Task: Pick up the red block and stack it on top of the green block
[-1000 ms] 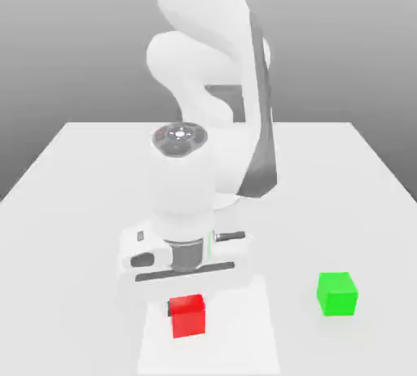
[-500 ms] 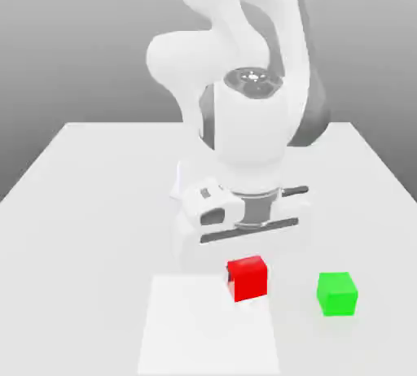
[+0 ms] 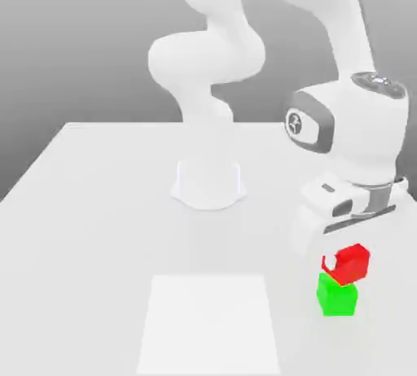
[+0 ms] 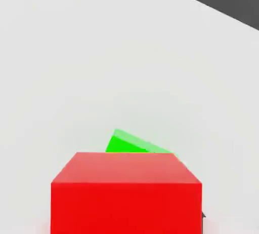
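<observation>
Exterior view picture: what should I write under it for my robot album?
A white robot arm's gripper brings the red block onto the green block on a white table.

Red block point(image 3: 350, 264) atop green block point(image 3: 336, 296)

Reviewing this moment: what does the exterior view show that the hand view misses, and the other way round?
Exterior view alone: the white arm reaching down to the blocks, the end effector at the red block, the round base, and a pale square patch on the table. Hand view alone: a close look past the red block, with a corner of the green block peeking from behind it, and a dark area beyond the table edge. Both: the red block directly over the green block, on the white table.
</observation>
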Controlling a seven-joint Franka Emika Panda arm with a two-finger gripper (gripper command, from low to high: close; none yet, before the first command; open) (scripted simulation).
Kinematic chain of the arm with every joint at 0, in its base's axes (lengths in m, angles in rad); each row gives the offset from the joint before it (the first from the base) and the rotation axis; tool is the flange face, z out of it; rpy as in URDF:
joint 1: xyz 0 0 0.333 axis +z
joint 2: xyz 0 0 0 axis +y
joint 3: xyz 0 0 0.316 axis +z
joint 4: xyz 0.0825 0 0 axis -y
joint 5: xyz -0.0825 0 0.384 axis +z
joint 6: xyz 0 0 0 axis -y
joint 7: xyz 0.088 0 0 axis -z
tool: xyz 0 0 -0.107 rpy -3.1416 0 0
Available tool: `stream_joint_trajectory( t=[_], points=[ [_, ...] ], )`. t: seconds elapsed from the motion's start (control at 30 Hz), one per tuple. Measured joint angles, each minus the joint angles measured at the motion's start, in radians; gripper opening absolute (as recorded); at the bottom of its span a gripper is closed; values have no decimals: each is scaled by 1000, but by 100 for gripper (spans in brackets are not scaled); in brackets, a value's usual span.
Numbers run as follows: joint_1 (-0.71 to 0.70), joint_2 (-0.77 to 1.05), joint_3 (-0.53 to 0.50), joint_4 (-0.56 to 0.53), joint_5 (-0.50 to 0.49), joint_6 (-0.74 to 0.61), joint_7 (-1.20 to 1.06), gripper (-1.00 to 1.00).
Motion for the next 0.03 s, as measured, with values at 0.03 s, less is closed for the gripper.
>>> stream_joint_trajectory(
  t=[0.03],
  points=[
    [0,0,0,0,0,0,0,100]
  ],
)
